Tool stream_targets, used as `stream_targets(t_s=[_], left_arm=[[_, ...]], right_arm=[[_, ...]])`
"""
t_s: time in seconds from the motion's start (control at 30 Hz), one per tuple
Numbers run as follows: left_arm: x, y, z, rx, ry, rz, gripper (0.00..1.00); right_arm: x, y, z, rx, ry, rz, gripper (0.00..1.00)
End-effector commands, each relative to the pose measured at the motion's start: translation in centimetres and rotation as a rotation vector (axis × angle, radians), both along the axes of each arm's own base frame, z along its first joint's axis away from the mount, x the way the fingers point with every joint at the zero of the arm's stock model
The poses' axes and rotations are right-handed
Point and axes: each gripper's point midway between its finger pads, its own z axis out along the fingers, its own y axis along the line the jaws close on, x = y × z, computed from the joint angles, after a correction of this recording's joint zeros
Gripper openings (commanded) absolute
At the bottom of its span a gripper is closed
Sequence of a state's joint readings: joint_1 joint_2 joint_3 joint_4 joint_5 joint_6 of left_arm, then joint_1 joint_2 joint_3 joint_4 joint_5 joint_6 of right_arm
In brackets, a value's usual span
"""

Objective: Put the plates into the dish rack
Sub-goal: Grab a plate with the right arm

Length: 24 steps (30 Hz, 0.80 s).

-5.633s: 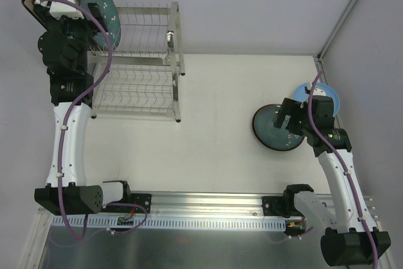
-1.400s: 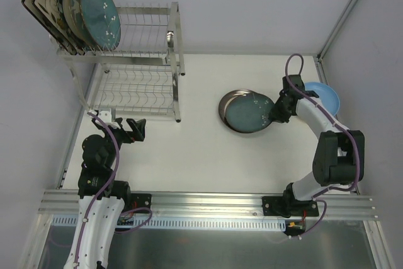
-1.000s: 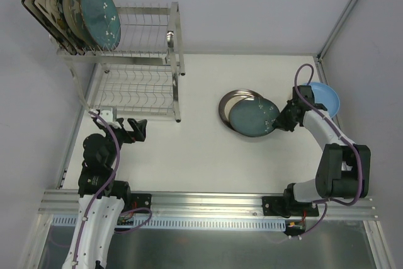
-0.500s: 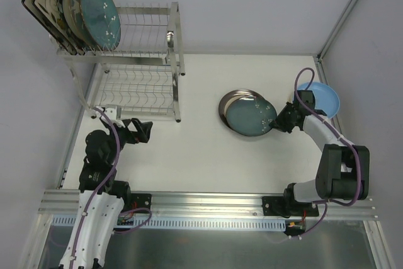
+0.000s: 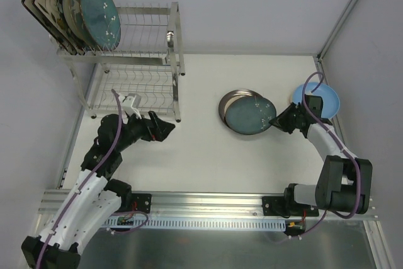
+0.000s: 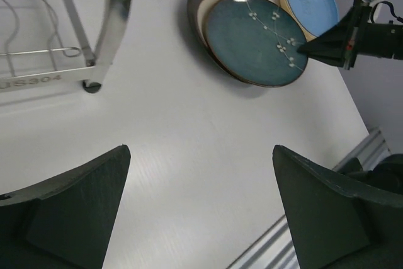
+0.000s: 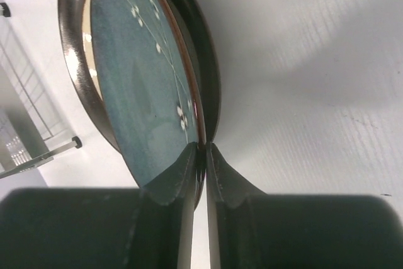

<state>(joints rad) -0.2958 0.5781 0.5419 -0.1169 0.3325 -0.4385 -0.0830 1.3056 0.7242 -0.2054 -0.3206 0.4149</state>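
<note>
While the left claw (image 5: 165,129) hangs wide apart over the counter (image 5: 201,162) near a foot of the dish rack (image 5: 145,67), the right claw (image 7: 203,148) is clamped on the rim of the teal plate (image 5: 247,115), which rests on a dark-rimmed plate (image 5: 225,101) mid-counter; a light blue plate (image 5: 326,97) lies near it, and other plates (image 5: 88,7) stand at the left end of the rack's upper tier

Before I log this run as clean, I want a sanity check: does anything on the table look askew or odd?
Only the teal plate: it sits off-centre on the dark-rimmed plate beneath, offset toward the right end effector, which pinches its rim. Nothing looks spilled or broken.
</note>
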Motion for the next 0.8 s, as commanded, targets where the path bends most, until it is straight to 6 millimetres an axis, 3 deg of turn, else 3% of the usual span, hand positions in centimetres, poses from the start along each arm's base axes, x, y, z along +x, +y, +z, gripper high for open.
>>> stream_targets(t_s=[0.0,0.17,0.3,0.33,0.47,0.5,0.53,0.77], left_arm=[[0.0,-2.4,2.5,-0.078,0.022,-0.027,0.97],[0.8,-5.8,2.8,-0.089,0.077,-0.051,0.98],[0.7,-9.6,3.3,-0.102,0.124,-0.099,0.98],[1.1,-10.4,2.4,-0.086,0.154,-0.103,0.99],[1.6,-13.9,2.2,-0.077,0.191,-0.142,0.98],[1.8,-14.7,2.8,-0.084,0.187,-0.153,0.97],[1.7,-15.7,1.7,-0.063,0.218,-0.168,0.97],[3.3,-18.9,0.0,-0.061,0.302,-0.164,0.97]], right_arm=[[1.5,0.7,3.3,0.073,-0.142,0.018,0.01],[1.8,0.8,4.3,0.097,-0.188,0.014,0.01],[1.7,0.9,4.7,0.119,-0.201,0.006,0.01],[1.7,0.9,4.8,0.126,-0.208,0.004,0.00],[1.6,1.2,5.1,0.164,-0.223,-0.010,0.01],[1.5,1.3,5.0,0.166,-0.220,-0.013,0.01],[1.4,1.3,5.1,0.173,-0.218,-0.019,0.01],[1.4,1.6,6.4,0.208,-0.268,-0.022,0.01]])
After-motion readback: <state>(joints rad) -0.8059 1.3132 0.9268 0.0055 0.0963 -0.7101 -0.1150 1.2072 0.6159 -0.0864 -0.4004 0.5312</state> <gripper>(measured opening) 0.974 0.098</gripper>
